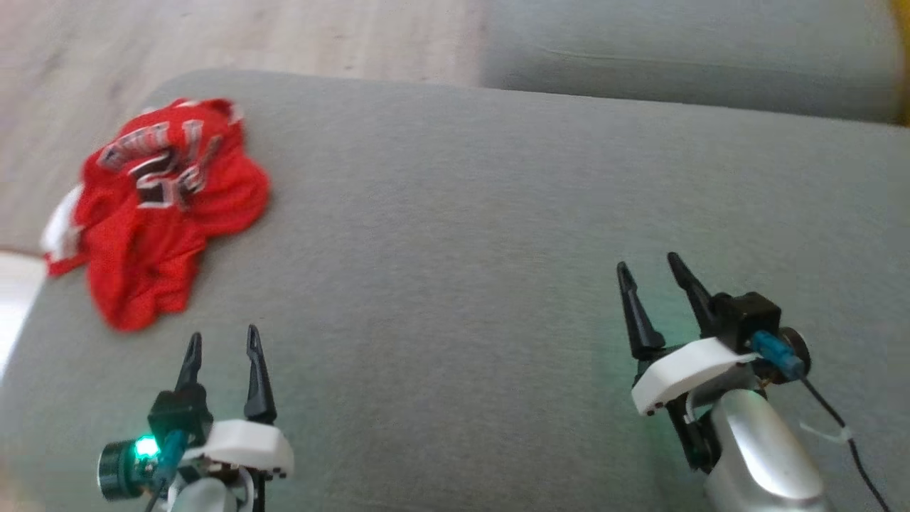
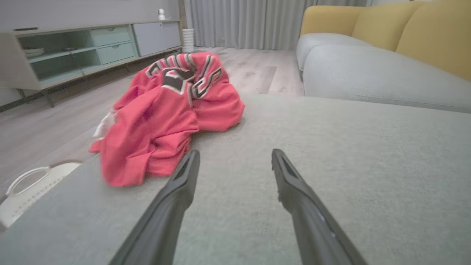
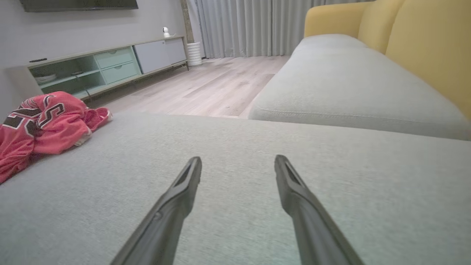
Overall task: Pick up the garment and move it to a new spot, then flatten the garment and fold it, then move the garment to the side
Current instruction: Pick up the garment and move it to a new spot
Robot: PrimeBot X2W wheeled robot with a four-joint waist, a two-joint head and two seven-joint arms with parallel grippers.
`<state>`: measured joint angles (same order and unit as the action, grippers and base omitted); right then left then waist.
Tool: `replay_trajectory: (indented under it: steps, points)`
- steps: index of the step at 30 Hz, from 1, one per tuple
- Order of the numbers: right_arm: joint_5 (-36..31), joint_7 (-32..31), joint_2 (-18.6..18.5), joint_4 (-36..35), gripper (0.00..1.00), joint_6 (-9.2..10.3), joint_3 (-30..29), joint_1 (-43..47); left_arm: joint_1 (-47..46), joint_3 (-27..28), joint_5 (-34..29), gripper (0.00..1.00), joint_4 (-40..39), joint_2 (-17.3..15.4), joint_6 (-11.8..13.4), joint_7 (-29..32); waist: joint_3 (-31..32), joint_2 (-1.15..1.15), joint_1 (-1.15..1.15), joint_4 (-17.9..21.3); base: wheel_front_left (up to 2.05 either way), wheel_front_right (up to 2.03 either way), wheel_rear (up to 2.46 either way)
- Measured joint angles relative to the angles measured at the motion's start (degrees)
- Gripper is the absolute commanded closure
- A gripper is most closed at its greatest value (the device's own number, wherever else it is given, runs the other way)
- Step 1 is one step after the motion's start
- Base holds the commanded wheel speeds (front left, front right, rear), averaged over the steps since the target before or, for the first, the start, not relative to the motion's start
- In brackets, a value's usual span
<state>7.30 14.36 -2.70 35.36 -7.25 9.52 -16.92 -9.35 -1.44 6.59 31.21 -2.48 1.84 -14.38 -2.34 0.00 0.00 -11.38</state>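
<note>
The jersey (image 1: 163,206) is bright red, with black letters edged in white and a bit of white trim; the cushion (image 1: 498,249) is plain grey. The backrest (image 3: 423,44) is mustard yellow, the floor (image 3: 217,84) pale wood grain, the cabinet (image 3: 110,62) mint green and grey, the curtain (image 3: 246,25) grey.

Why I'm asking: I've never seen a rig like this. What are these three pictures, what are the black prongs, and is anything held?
This is a two-armed robot. The head view looks down from its head; each wrist view looks along one arm's two dark fingers, the prongs. The left hand and the right hand are both open and hold nothing. On the grey cushion lies a crumpled red jersey, near the cushion's left edge, just ahead of the left hand, untouched.
</note>
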Motion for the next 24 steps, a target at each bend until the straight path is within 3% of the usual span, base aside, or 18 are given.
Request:
replay_trajectory:
  steps: [12,19,24]
  points:
    - [3.1,0.0,-0.01,1.6,0.0,0.0,7.42,-0.06,3.11,1.68,1.19,0.0,-0.12,0.0,0.67,0.0,-0.74,0.0,0.0,-13.05,0.0,0.0,0.0]
    - [3.15,0.0,-0.09,2.6,0.0,0.0,8.55,-0.37,2.43,2.37,2.52,0.0,-0.32,0.05,-0.34,0.0,-3.21,0.0,0.0,-13.59,0.0,0.0,0.0]
    - [1.03,0.0,-0.12,2.52,0.0,0.0,9.49,-3.88,-5.31,4.13,2.45,0.0,0.04,-0.24,-2.41,0.0,-6.33,0.0,0.0,-12.3,0.0,0.0,0.0]
